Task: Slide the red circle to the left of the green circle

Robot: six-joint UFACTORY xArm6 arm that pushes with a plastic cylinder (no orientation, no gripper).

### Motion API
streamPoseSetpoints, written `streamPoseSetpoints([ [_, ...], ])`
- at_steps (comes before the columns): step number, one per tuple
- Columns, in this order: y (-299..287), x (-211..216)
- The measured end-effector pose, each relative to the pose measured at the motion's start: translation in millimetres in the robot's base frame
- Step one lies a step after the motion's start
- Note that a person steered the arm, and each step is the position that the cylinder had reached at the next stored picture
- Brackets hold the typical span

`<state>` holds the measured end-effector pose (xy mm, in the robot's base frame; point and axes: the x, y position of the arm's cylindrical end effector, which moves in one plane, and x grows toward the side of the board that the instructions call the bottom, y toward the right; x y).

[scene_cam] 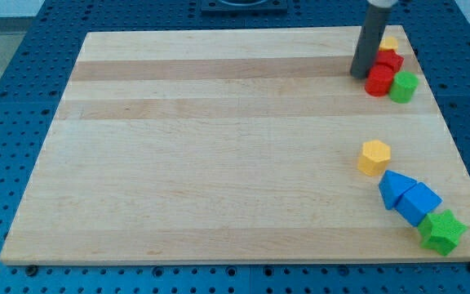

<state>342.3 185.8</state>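
Note:
The red circle (379, 81) sits near the board's top right corner, touching the green circle (404, 86) on its right. A second red block (389, 60) lies just above them, with a yellow block (389, 42) behind it. My tip (358, 75) is the lower end of the dark rod, right at the red circle's left side, touching or nearly touching it.
A yellow hexagon (374, 157) lies at the right middle. Below it two blue blocks (396, 188) (419, 202) and a green star (442, 232) run toward the bottom right corner. The wooden board (219, 147) rests on a blue perforated table.

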Motion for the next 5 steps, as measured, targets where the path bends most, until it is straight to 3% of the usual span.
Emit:
streamPoseSetpoints([
  [1, -8, 40],
  [3, -18, -124],
  [4, -7, -151],
  [5, 73, -151],
])
